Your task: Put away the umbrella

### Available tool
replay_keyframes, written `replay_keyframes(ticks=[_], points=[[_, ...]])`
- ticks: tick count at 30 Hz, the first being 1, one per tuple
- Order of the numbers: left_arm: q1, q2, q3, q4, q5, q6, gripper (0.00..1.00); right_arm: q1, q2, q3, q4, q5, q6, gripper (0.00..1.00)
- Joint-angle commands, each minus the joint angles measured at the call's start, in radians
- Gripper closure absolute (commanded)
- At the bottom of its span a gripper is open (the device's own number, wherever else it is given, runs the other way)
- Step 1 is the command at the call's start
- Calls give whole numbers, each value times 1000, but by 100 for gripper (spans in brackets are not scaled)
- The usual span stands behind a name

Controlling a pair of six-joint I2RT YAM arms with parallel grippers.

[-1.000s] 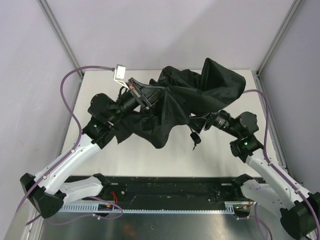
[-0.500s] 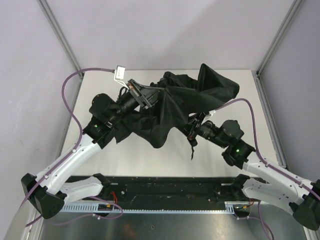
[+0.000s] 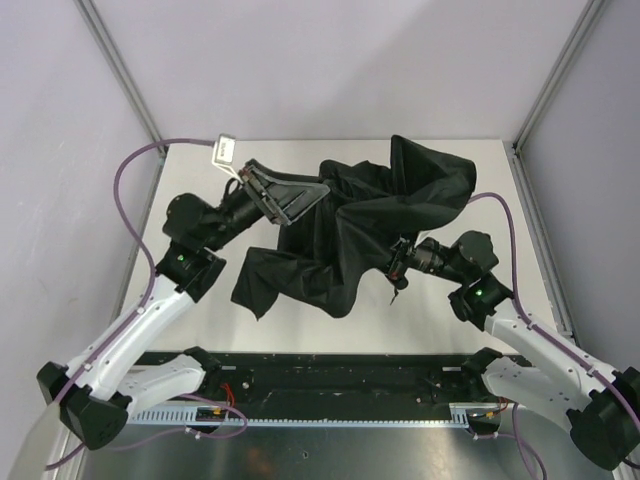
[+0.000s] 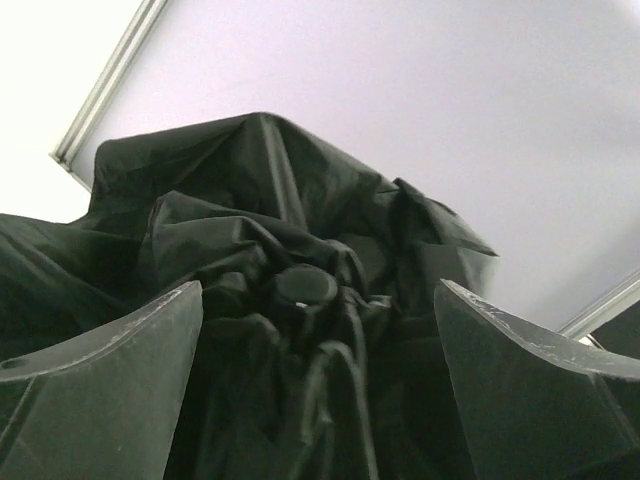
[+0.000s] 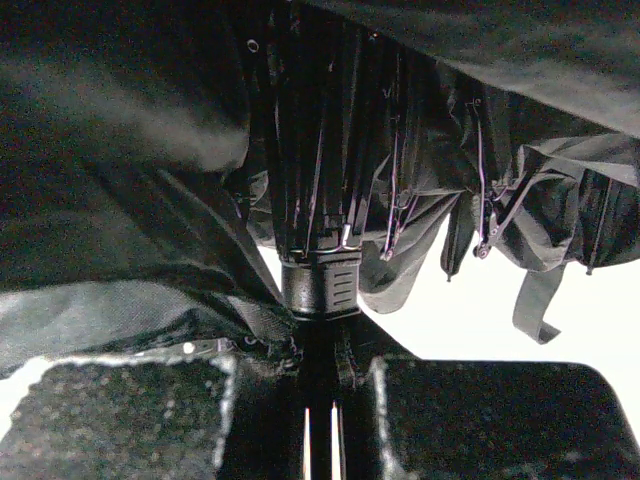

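Umbrella [image 3: 372, 210], one, clamped by right gripper [image 5: 318, 372]; left gripper [image 4: 318, 290] spread wide

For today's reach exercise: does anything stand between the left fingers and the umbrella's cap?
Nothing visible does. The cap lies straight ahead in the gap between the open left fingers, ringed only by the umbrella's own fabric.

Soft even light above; right wrist view dim (grainy, blurred)
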Motion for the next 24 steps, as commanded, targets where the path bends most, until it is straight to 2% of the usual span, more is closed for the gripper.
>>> replay_keyframes(ticks=[1,7,10,15,19,24], points=[[6,57,60,-13,50,-20,1,-5,-38,17,138,-53,28,100],[6,-83,18,-73,-92,111,1,-43,-59,17,102,-56,37,100],[6,-109,14,-97,-108,133,1,-50,-58,16,86,-65,35,100],[-23,-1,74,-102,-8,114,1,-50,-49,17,104,-68,47,100],[-96,65,121,-103,-39,173,1,-49,-40,17,117,-78,58,100],[-121,135,149,-98,-43,167,1,-46,-46,17,121,-91,65,100]])
